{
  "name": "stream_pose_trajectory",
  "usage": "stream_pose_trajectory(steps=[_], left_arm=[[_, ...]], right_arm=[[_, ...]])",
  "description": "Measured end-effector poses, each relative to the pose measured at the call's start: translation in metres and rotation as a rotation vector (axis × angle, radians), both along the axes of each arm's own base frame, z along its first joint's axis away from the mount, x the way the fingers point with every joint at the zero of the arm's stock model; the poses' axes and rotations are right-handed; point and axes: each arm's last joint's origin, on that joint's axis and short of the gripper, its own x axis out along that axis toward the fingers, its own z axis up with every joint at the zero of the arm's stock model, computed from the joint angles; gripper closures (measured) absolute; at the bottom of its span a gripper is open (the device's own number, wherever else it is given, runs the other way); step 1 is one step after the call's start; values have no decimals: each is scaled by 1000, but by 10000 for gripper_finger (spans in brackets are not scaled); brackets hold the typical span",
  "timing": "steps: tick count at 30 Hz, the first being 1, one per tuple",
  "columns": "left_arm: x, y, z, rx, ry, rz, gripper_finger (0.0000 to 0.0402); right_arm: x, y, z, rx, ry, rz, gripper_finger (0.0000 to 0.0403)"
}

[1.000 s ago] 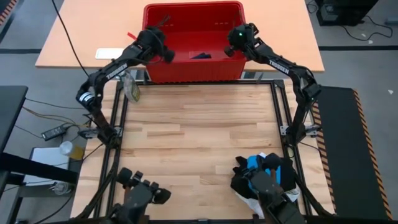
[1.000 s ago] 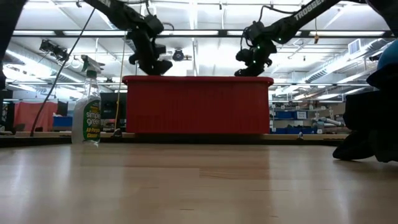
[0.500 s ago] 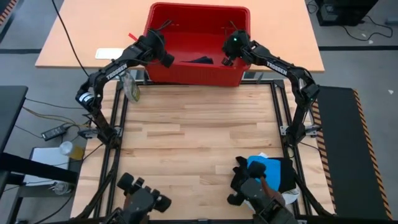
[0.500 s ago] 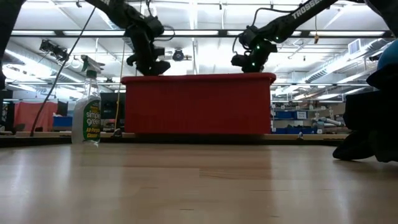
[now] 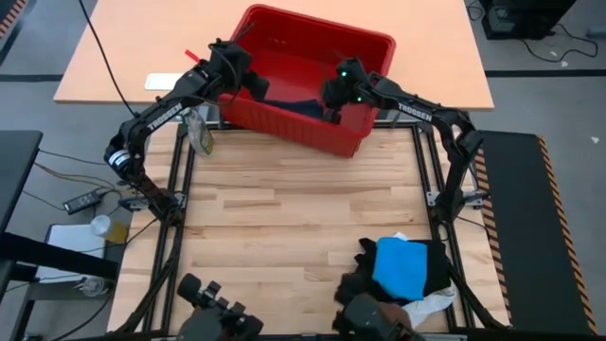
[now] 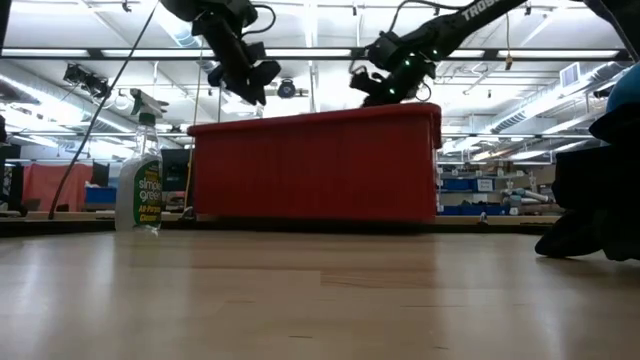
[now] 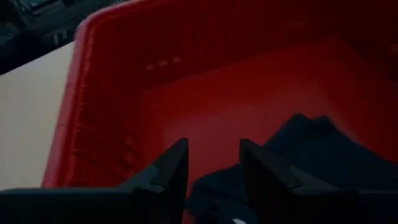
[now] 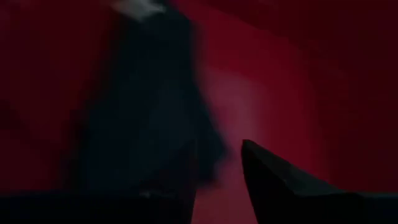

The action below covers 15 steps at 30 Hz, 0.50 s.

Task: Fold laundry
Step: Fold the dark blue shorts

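Since a second ago the red basket has swung askew at the frame's top, seemingly dragged by both arms. Nearest, lower right on the surface, folded blue laundry tops the black pile. Farther, the left hand, part-open and empty, and the right hand, grip unclear, reach a dark garment inside.
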Motion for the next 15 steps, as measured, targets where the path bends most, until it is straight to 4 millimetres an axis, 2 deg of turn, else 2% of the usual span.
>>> stream_pose_trajectory(steps=[3, 7, 12, 15], left_arm=[[1, 1, -2, -7, 9, 2, 258], [1, -1, -5, -20, 50, -18, 258], [0, 0, -5, -22, 56, -18, 258], [0, -1, -5, -25, 57, -18, 258]], right_arm=[[12, 16, 0, 66, -47, 151, 271], [25, 33, -1, 43, -27, 246, 271], [32, 40, 2, 21, -50, 204, 271], [29, 32, 5, 54, -108, 136, 271]])
